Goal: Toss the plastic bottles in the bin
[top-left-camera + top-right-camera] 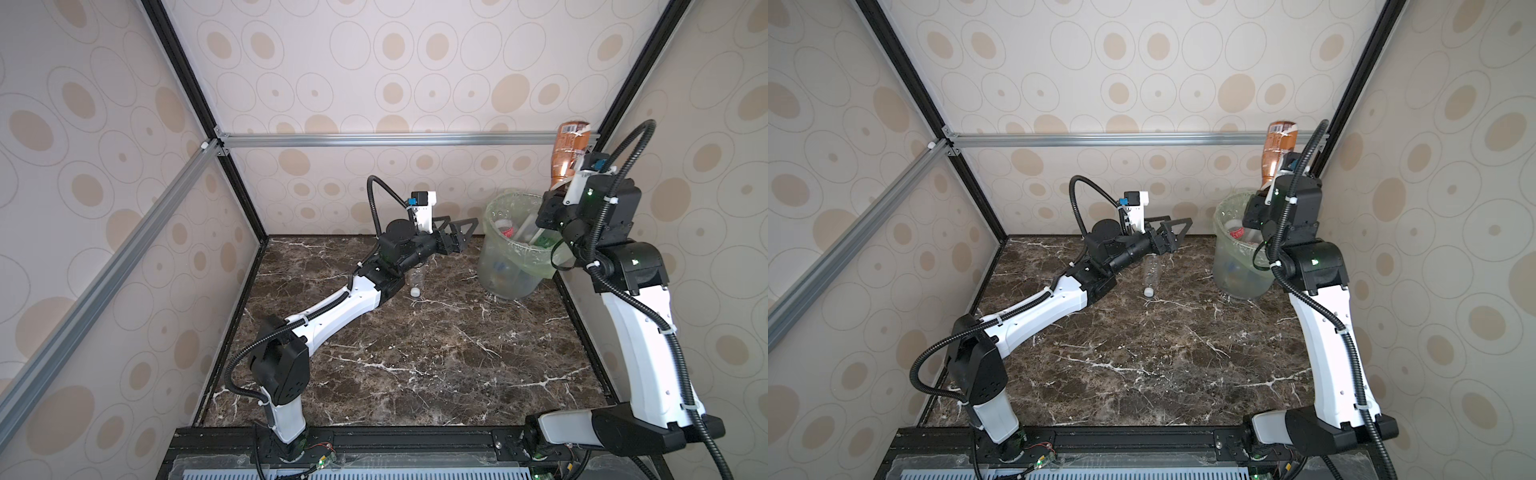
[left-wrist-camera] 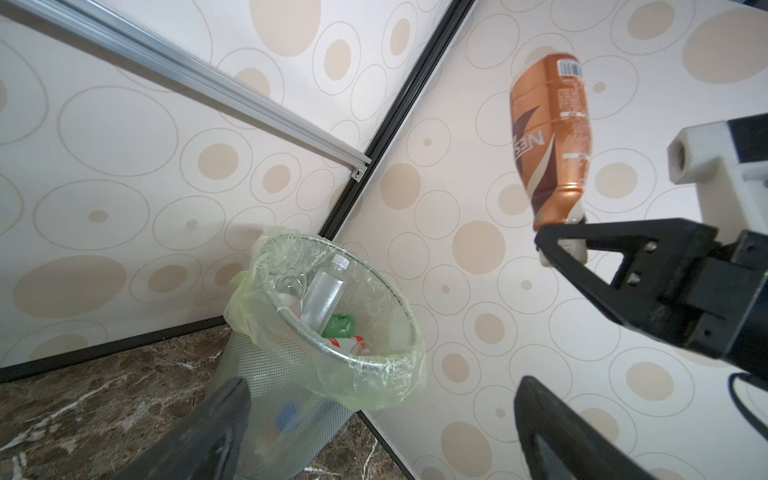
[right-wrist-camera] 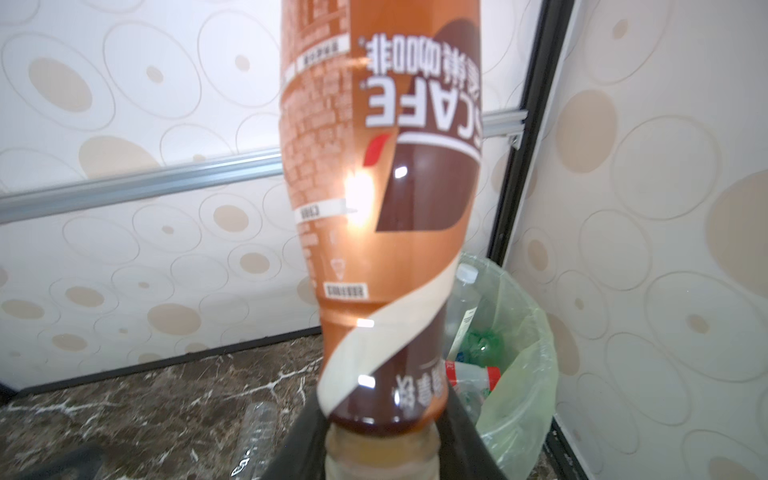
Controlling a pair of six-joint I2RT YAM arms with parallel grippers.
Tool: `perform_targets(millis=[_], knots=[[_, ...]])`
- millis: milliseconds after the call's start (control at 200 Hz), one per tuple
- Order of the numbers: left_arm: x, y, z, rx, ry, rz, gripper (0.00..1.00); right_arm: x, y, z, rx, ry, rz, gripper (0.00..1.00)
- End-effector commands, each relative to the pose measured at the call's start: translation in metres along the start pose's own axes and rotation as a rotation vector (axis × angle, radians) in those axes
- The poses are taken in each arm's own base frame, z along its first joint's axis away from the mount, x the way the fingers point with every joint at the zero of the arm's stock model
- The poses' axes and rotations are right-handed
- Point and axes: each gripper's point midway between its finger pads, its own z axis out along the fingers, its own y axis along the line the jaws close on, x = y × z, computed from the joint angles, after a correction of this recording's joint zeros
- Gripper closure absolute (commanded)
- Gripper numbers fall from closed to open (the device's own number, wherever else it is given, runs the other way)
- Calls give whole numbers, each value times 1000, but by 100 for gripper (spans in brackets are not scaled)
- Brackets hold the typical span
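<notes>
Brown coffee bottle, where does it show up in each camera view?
In a top view: brown bottle upper right, neck down, higher than the bin.
In a top view: brown bottle upper right too, bin below.
Left wrist: brown bottle beside the bin, neck in the right tool.
Right wrist: brown bottle close up, bin behind.
Shared landmark: the green-bagged bin.
</notes>
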Motion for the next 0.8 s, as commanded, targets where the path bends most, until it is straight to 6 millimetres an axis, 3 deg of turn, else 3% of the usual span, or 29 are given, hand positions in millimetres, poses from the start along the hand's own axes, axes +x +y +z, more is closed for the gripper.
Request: perform_targets(millis=[0,105,250,305,345,470,540,685,795], knots=[[-19,-7,1,14,-60,61,1,-14,-13,1,87,-44,-49,88],[-14,0,-2,-14,-58,64,1,5,-20,28,124,19,-55,88],[-11,4,-2,-24,-53,57,1,62,-41,85,152,212,27,87],[-10,4,-2,-21,-49,50,1,84,-47,100,158,301,50,76],[-8,5,-1,-21,-43,48,1,92,-52,105,185,343,51,59],[-4,8,0,-28,-32,43,1,78,-53,97,185,309,46,23],[-1,7,2,-19,-25,36,1,61,-52,87,169,267,46,11],[3,10,5,-16,-16,15,1,43,-53,72,161,228,48,0],[5,11,5,-19,-10,6,1,39,-52,67,155,214,53,0]])
